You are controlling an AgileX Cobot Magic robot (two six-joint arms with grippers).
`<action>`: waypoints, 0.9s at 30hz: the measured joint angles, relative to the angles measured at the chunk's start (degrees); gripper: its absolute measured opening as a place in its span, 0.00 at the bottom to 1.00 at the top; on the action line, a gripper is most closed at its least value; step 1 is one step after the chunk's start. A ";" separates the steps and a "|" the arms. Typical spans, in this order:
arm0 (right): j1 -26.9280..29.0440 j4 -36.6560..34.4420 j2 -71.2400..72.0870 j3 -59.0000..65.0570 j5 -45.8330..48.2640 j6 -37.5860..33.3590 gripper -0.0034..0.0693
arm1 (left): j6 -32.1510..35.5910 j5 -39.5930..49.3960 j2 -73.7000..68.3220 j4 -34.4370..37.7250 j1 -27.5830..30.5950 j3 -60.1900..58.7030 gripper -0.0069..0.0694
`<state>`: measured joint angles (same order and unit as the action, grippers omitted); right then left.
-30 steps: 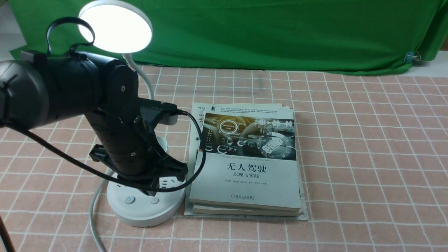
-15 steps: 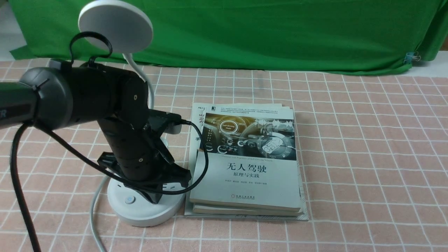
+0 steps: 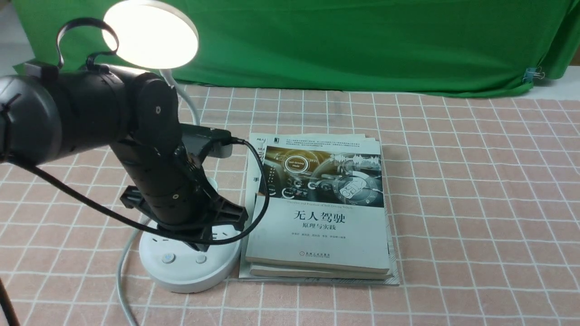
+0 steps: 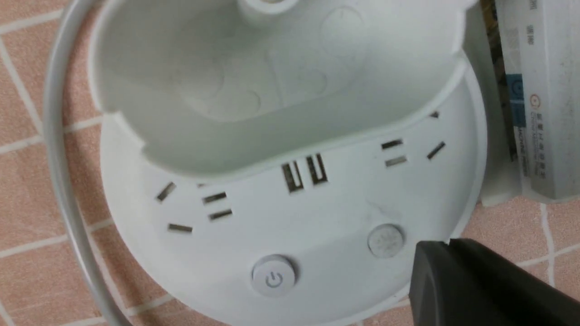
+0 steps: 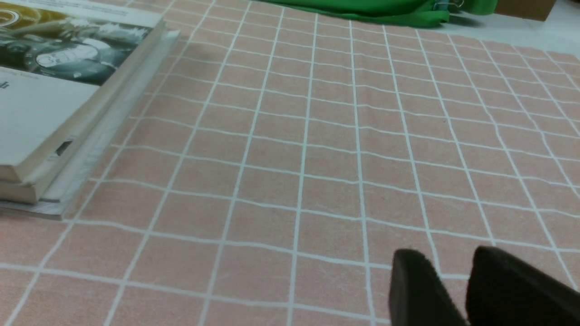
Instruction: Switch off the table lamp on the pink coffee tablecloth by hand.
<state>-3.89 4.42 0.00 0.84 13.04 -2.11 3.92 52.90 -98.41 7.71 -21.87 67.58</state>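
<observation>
The table lamp (image 3: 181, 271) is standing on the left near part of the pink coffee tablecloth (image 3: 453, 203), which is covering the worktop. Its round base is sitting just beside a stack of books (image 3: 321, 217), on the stack's left. The disc head (image 3: 151, 35) is glowing with a warm light, so the lamp is on. A white cord (image 3: 121, 271) is running from the base toward the near edge.

The left arm is reaching down over the base, with the left tool (image 3: 201, 243) pointing at the flat top just behind the two buttons. A black cable (image 3: 258, 190) is looping around the arm's wrist. In the left wrist view two dark fingers are showing, pressed together, and their tips are lying just beside the plain round button (image 4: 385, 241), well apart from the power button (image 4: 273, 281). I cannot tell whether they are touching the base.

The right tool (image 5: 448, 253) is hanging over bare tablecloth to the right of the books. Its two fingers are standing slightly apart and are pinching nothing.

A green cloth (image 3: 362, 40) is hanging behind the worktop.
</observation>
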 joint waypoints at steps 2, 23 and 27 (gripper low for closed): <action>0.00 0.00 0.00 0.00 0.00 0.00 0.38 | 0.00 -0.12 -1.48 0.00 0.00 0.00 0.08; 0.00 0.00 0.00 0.00 0.00 0.00 0.38 | -0.11 1.94 8.44 0.46 0.00 -1.77 0.08; 0.00 0.00 0.00 0.00 0.00 0.00 0.38 | -0.03 -3.55 20.20 0.76 0.00 -9.58 0.09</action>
<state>-3.89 4.42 0.00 0.84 13.04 -2.11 3.89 49.36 -78.20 8.47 -21.87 58.00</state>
